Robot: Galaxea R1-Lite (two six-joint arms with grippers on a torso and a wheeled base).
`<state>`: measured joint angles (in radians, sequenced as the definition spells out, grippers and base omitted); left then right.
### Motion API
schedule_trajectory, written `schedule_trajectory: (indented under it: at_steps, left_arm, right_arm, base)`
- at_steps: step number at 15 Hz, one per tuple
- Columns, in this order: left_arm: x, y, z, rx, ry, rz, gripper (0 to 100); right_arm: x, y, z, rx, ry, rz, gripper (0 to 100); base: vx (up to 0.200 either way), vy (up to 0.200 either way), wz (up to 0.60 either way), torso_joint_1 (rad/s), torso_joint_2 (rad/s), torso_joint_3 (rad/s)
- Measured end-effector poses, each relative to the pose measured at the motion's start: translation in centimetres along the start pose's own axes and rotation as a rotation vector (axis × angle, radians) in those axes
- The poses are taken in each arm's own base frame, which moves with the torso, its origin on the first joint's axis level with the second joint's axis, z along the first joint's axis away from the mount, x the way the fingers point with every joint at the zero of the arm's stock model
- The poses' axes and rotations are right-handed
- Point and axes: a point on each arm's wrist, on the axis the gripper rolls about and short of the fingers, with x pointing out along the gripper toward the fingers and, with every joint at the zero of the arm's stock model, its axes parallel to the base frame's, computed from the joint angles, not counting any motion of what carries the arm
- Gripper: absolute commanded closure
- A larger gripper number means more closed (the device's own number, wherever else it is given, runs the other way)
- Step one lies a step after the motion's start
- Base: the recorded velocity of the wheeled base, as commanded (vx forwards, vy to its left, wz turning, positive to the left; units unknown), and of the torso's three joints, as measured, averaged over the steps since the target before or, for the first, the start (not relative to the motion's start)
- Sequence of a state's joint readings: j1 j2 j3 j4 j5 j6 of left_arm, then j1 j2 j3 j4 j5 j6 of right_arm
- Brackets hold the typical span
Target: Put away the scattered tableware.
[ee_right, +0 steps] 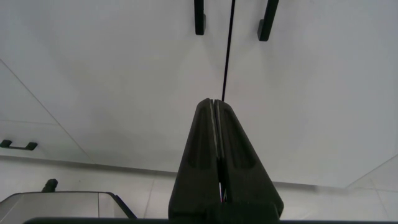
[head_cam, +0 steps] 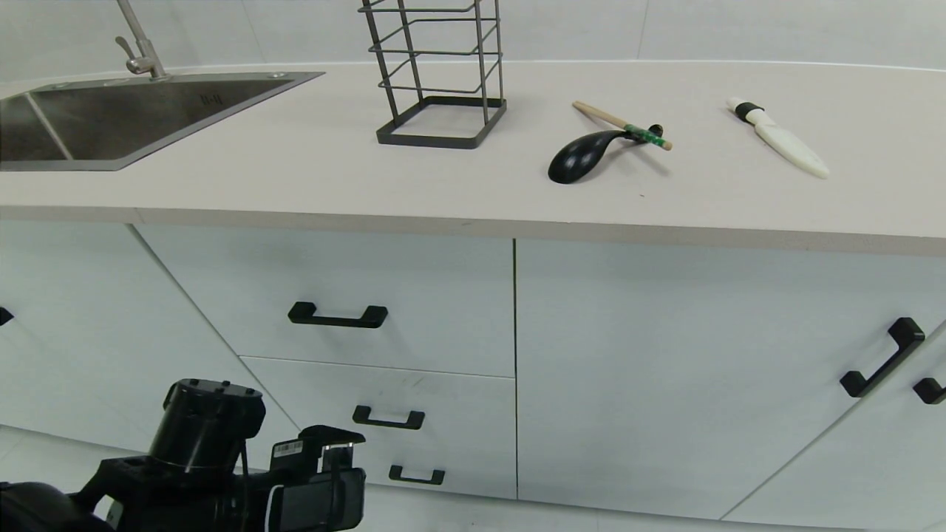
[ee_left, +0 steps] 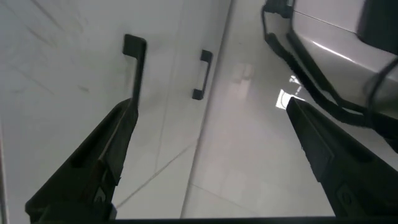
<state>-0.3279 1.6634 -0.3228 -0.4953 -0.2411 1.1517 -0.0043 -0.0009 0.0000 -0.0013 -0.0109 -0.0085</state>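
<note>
Tableware sits on the right half of the tabletop (head_cam: 369,185), to the right of the wire rack (head_cam: 429,141); three items.

Black spoon (head_cam: 580,157): glossy, rounded bowl, short curved handle; bowl toward the front edge and left, handle running back and right; long axis diagonal.

Chopstick (head_cam: 602,117): light wood with a green patterned section near one end; lies across the tip of the spoon handle, touching it; plain end points back-left toward the rack, green end points front-right; diagonal runs opposite to the spoon's, so the two form a shallow V meeting at the right.

White knife (head_cam: 780,138): white body, black band near the blunt end; well apart from the spoon and chopstick, further right; blunt banded end toward the back-left, tapered end toward the front-right; axis roughly parallel to the chopstick.

Rack is dark wire, upright, on a square base, near tabletop centre; sink (head_cam: 111,118) with faucet (head_cam: 140,52) at far left.

Left gripper (ee_left: 210,106): fingers (ee_left: 93,162) spread wide, nothing between them; in front of the drawers, facing drawer fronts and floor.

Right gripper (ee_right: 214,106): fingers pressed together, holding nothing; facing the white cabinet doors.

Both grippers are above tabletop level, well apart from the tableware.
</note>
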Motion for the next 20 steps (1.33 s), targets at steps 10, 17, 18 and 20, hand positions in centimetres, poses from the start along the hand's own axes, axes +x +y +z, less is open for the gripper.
schedule_trajectory:
  at_steps: [10, 17, 18, 20]
  left_arm:
    - [5.0, 0.9, -1.5, -0.029, 0.018, 0.086, 0]
    - [6.7, 1.2, -2.4, -0.035, 0.049, 0.125, 0]
    - [7.0, 1.4, -2.4, -0.031, 0.043, 0.141, 0]
    - [7.4, 1.6, -2.5, -0.03, 0.038, 0.154, 0]
  right_arm:
    - [0.0, 0.0, 0.0, 0.0, 0.0, 0.0, 100]
    - [0.0, 0.0, 0.0, 0.0, 0.0, 0.0, 100]
    - [0.0, 0.0, 0.0, 0.001, 0.0, 0.0, 100]
    - [0.0, 0.0, 0.0, 0.0, 0.0, 0.0, 100]
  base:
    - [0.0, 0.0, 0.0, 0.0, 0.0, 0.0]
    - [0.0, 0.0, 0.0, 0.0, 0.0, 0.0]
    - [0.0, 0.0, 0.0, 0.0, 0.0, 0.0]
    - [0.0, 0.0, 0.0, 0.0, 0.0, 0.0]
